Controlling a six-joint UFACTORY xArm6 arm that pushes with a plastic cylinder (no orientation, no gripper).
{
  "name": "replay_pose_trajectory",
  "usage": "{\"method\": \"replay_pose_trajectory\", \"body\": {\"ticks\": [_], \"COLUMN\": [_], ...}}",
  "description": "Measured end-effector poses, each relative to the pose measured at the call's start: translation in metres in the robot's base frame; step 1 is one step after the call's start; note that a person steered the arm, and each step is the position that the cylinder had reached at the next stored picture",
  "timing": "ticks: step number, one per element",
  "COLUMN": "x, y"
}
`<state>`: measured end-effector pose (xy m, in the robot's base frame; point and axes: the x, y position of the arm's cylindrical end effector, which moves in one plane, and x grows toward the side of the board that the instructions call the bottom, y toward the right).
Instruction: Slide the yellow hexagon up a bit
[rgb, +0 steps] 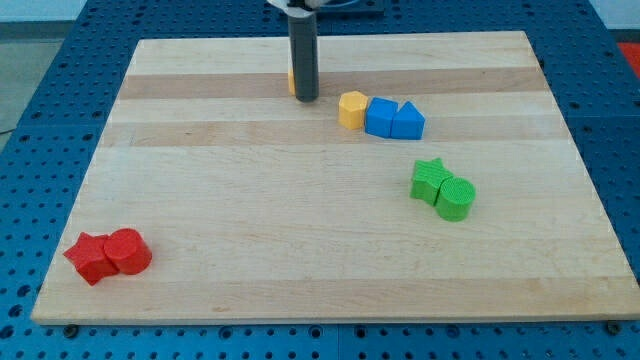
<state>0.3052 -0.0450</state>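
Observation:
The yellow hexagon (352, 109) stands on the wooden board (300, 220) right of centre near the view's top, touching a blue block (380, 117) on its right. My tip (306, 99) rests on the board a short way to the hexagon's left and slightly above it, apart from it. A small yellow-orange block (291, 82) is mostly hidden behind the rod, only an edge showing.
A blue triangular block (408, 122) touches the blue block's right side. A green star (430, 179) and green cylinder (455, 198) sit together at the right. A red star (91, 257) and red cylinder (128, 251) sit at the lower left.

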Motion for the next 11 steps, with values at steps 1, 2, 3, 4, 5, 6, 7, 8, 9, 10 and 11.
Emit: {"method": "replay_pose_trajectory", "body": {"ticks": [1,2,3,4,5,6,7,8,9,10,11], "x": [0.001,-0.023,-0.048,-0.043,-0.043,-0.048,-0.065,-0.067,-0.062,-0.01,0.058], "y": [-0.003,-0.003,-0.003,-0.025,-0.089,-0.116,-0.096,-0.065,-0.063,-0.082,-0.076]}}
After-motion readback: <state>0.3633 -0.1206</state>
